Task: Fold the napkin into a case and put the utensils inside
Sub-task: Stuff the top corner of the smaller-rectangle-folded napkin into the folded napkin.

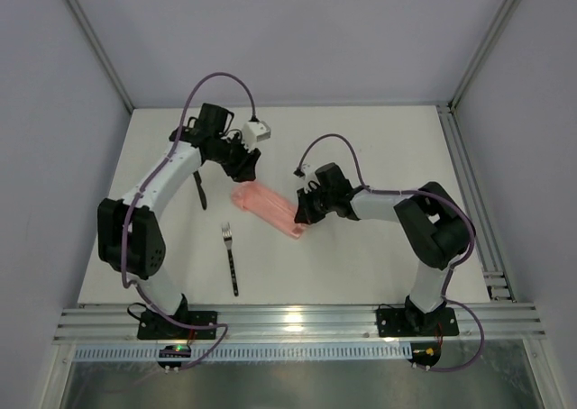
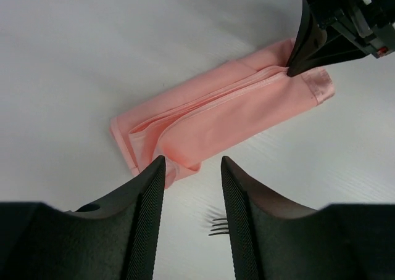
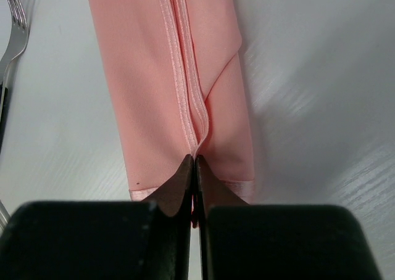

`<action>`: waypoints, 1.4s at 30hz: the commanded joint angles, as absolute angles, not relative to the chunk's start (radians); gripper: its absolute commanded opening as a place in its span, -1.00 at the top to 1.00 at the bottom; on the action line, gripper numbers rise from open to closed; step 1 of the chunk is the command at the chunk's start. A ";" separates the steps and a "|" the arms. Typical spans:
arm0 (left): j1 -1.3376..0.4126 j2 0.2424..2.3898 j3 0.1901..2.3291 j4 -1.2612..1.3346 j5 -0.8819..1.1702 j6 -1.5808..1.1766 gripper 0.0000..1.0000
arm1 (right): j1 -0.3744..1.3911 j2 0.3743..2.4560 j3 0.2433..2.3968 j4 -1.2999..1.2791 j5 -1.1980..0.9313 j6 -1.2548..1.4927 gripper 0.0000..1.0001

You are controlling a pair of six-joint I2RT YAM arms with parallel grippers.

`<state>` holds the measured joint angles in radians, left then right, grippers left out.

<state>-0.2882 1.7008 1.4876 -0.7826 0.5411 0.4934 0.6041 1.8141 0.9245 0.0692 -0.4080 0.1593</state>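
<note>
The pale-pink napkin lies folded into an oblong case (image 1: pixel 266 209) on the white table (image 1: pixel 361 148). My right gripper (image 1: pixel 300 216) is at its near-right end, and the right wrist view shows the jaws (image 3: pixel 195 161) shut on the case's (image 3: pixel 148 76) hemmed pocket edge. My left gripper (image 1: pixel 247 169) hovers open and empty above the case's far-left end (image 2: pixel 210 116); its jaws (image 2: pixel 192 163) stand apart. The fork (image 1: pixel 231 258) lies near-left of the case, its tines showing in the left wrist view (image 2: pixel 217 226). The black knife (image 1: pixel 200 191) lies left of the case, beside the left arm.
The fork's tines also show at the left edge of the right wrist view (image 3: pixel 16 30). An aluminium rail (image 1: pixel 469 193) runs along the table's right side, and another (image 1: pixel 297 321) along the near edge. Grey enclosure walls surround the table.
</note>
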 commanded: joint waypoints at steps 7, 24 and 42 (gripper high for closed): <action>-0.264 1.815 1.444 -0.721 0.426 0.753 -0.18 | 0.589 1.862 0.986 -0.026 -0.449 0.072 0.92; -0.262 1.953 1.405 -0.548 0.362 0.801 -0.32 | 0.588 1.882 1.042 -0.115 -0.462 0.029 0.92; -0.239 1.968 1.431 -0.626 0.499 0.804 1.00 | 0.586 1.778 1.164 -0.233 -0.445 -0.020 0.06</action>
<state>-0.2470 1.9671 1.3991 -0.6090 0.4580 0.7956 0.5919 1.8538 1.0870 -0.1806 -0.4873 0.0097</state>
